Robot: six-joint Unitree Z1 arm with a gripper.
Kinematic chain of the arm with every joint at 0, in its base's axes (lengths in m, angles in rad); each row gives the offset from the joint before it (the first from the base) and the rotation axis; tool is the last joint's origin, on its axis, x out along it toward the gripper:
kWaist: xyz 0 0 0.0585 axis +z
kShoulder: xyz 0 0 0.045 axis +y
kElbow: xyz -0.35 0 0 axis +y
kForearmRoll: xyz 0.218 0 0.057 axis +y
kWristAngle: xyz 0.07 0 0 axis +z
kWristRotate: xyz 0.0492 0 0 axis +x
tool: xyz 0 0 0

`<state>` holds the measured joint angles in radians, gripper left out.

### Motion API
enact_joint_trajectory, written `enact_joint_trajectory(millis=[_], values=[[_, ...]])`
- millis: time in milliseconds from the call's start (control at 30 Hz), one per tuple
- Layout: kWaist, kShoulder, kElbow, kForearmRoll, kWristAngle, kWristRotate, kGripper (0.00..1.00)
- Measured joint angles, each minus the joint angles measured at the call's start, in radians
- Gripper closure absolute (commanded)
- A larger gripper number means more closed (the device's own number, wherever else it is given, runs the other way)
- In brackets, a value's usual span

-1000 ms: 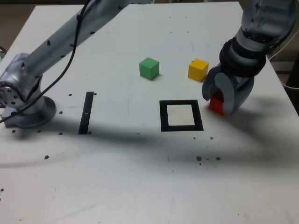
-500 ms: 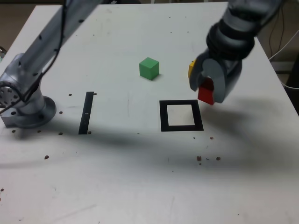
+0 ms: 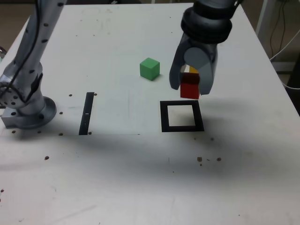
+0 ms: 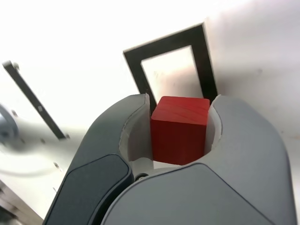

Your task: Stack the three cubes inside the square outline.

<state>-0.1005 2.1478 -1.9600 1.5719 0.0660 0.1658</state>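
Above the square outline [image 3: 182,116], near its far edge: pincer [image 3: 190,86] clamped on the red cube [image 3: 190,89], lifted off the desk [image 3: 140,178] and carried leftward in the exterior view within the last second. Placement inside the frame judged next. Green cube [image 3: 149,68] loose, well apart; yellow cube [image 3: 192,70] mostly hidden behind the pincer. Desk white, speckled, bearing a black strip [image 3: 86,113]. Cables at the room's edge.

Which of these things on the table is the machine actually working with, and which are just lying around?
Part of the job:
- red cube, held in the pincer
- green cube
- yellow cube, mostly hidden behind the pincer
- square outline

Just lying about:
- narrow black strip
- small dark specks on the table
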Motion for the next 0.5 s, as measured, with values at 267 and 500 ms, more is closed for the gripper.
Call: enact_joint_trajectory(millis=[267,500], values=[[0.005,-0.023,0.086,-0.039,-0.031,-0.093,0.63],[0.023,-0.028,0.179,-0.125,-0.053,-0.120,0.63]])
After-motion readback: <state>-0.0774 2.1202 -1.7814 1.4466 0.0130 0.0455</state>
